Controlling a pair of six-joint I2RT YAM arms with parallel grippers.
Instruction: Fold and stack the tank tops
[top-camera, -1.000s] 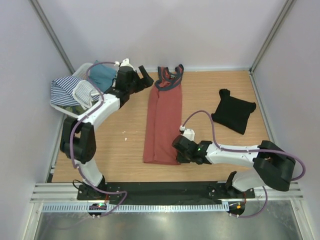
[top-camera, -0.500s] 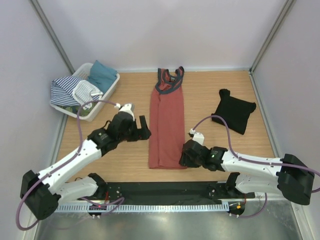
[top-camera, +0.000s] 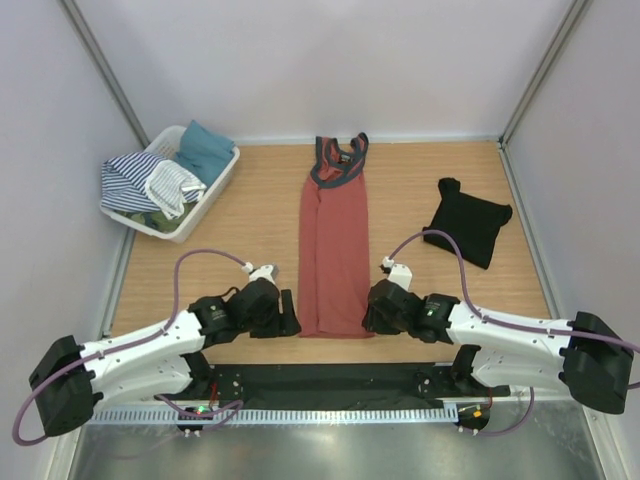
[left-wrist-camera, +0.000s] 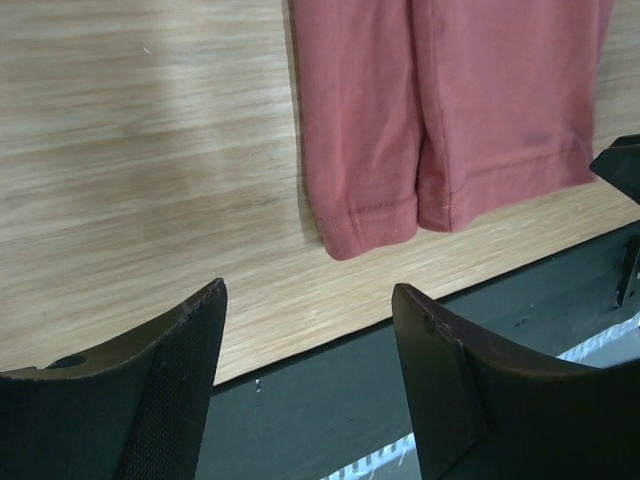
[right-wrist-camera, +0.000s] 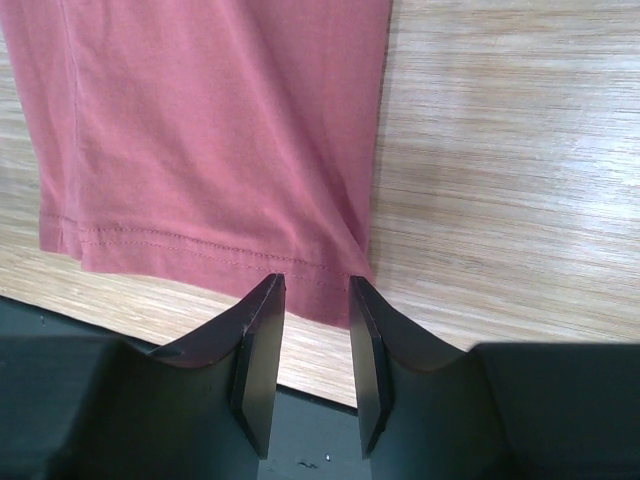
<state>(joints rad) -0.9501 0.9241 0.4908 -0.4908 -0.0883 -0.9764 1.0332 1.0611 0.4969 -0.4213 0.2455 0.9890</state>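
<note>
**Mia:** Where is the red one?

**Ben:** The rust-red tank top (top-camera: 335, 250) lies flat on the wooden table (top-camera: 250, 230), in the middle of the top view. It is a long thin strip. Its dark-edged straps point to the top of the frame. Its hem is near the bottom.

**Mia:** And the other one?

**Ben:** The black tank top (top-camera: 468, 222) sits on the right side of the frame. It is bunched into a small shape, well apart from the red one.

**Mia:** What is the left claw doing?

**Ben:** The left claw (top-camera: 288, 313) is low in the frame, just beside the hem's left corner. In its own camera the two fingers are spread wide. There is only bare wood between them. The hem corner sits above them in that view, and they are not touching it.

**Mia:** And the right claw?

**Ben:** The right claw (top-camera: 368, 308) is at the hem's right corner. In its own camera the fingers are close together, with a thin gap left between them. Their tips come right up to the edge of the hem. I cannot tell if they touch the cloth. Nothing is pinched between them.

**Mia:** What is in the upper left?

**Ben:** A white basket (top-camera: 222, 172). It holds a striped cloth (top-camera: 128, 180) and a blue-green cloth (top-camera: 203, 148).
</note>
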